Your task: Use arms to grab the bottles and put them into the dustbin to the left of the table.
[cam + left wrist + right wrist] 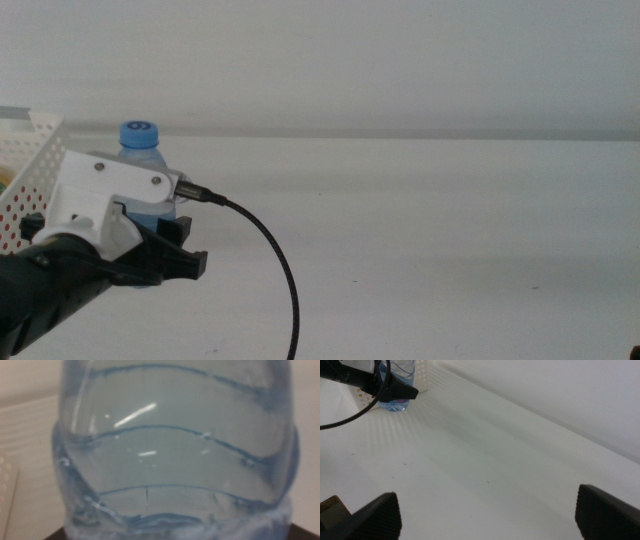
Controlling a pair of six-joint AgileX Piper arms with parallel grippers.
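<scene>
One water bottle point(143, 165) with a blue cap showed against the white table point(430, 230) in the middle view, just beside the perforated white basket point(35, 165) at the left edge, which I judged made for a short carry to the bin. My left pincer point(170, 250) had reached in from the left at the bottle's lower body, its dark jaws either side of it; whether they pinched it or only flanked it I could not tell from there

In my left wrist view the bottle point(175, 450) filled nearly the whole picture, so it sat deep between my jaws, yet the jaws themselves barely showed, so their grip stayed unclear

In my right wrist view my right pincer point(487, 512) waited with jaws spread wide over bare table, well apart from the bottle point(397, 390) and basket point(427, 372)
</scene>
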